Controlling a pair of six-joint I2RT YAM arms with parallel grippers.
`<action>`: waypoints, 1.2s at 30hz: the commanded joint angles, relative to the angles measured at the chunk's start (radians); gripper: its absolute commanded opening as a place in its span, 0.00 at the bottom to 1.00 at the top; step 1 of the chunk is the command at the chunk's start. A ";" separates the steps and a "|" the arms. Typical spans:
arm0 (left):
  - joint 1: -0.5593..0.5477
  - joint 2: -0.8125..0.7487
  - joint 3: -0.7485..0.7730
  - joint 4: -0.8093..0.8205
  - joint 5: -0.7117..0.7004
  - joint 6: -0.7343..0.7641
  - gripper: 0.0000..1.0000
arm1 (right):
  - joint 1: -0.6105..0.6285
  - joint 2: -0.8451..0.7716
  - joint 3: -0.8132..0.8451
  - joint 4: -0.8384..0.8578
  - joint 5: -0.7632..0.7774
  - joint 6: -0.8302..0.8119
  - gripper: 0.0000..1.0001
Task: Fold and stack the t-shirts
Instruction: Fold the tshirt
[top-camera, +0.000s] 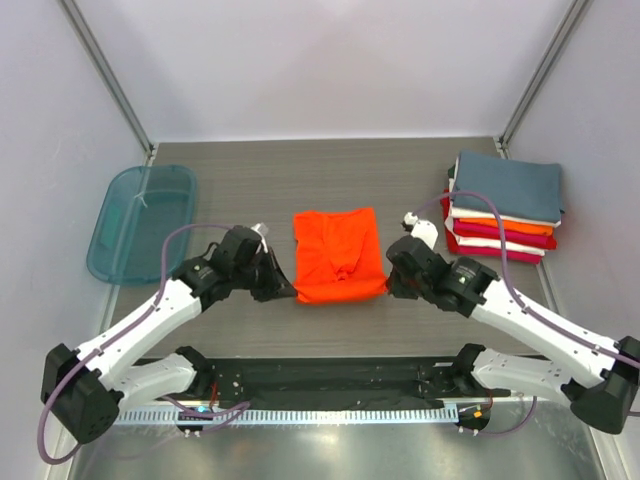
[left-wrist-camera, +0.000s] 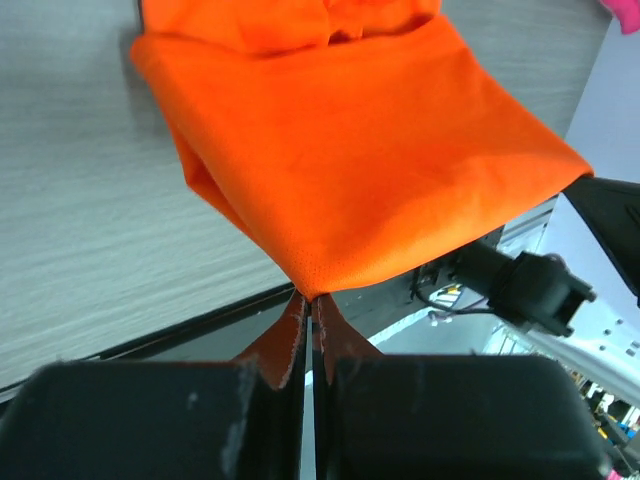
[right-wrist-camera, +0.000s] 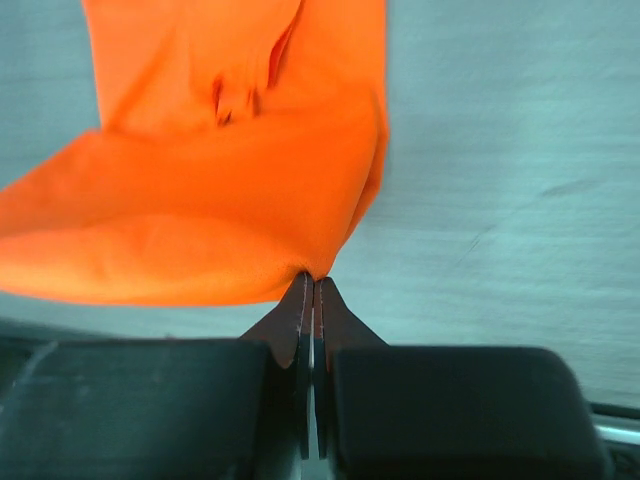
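Observation:
A bright orange t-shirt (top-camera: 338, 255) lies partly folded in the middle of the table, its near edge lifted. My left gripper (top-camera: 283, 287) is shut on the shirt's near left corner; in the left wrist view the cloth (left-wrist-camera: 370, 160) hangs from the pinched tips (left-wrist-camera: 310, 297). Shut on the near right corner is my right gripper (top-camera: 390, 282), and the orange cloth (right-wrist-camera: 220, 200) bunches at its tips (right-wrist-camera: 313, 277). A stack of folded t-shirts (top-camera: 505, 205), slate blue-grey on top over white, orange and crimson layers, sits at the right.
A translucent teal plastic tub (top-camera: 140, 220) stands at the table's left edge. Metal frame posts rise at the back corners. The arms' base rail (top-camera: 320, 385) runs along the near edge.

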 joint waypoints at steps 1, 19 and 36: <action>0.039 0.091 0.110 -0.021 0.043 0.065 0.00 | -0.059 0.082 0.096 0.000 0.113 -0.080 0.01; 0.249 0.473 0.387 0.006 0.132 0.181 0.01 | -0.435 0.467 0.346 0.237 -0.176 -0.356 0.01; 0.467 1.013 0.757 0.253 0.230 0.163 0.77 | -0.605 1.175 0.876 0.496 -0.454 -0.365 0.82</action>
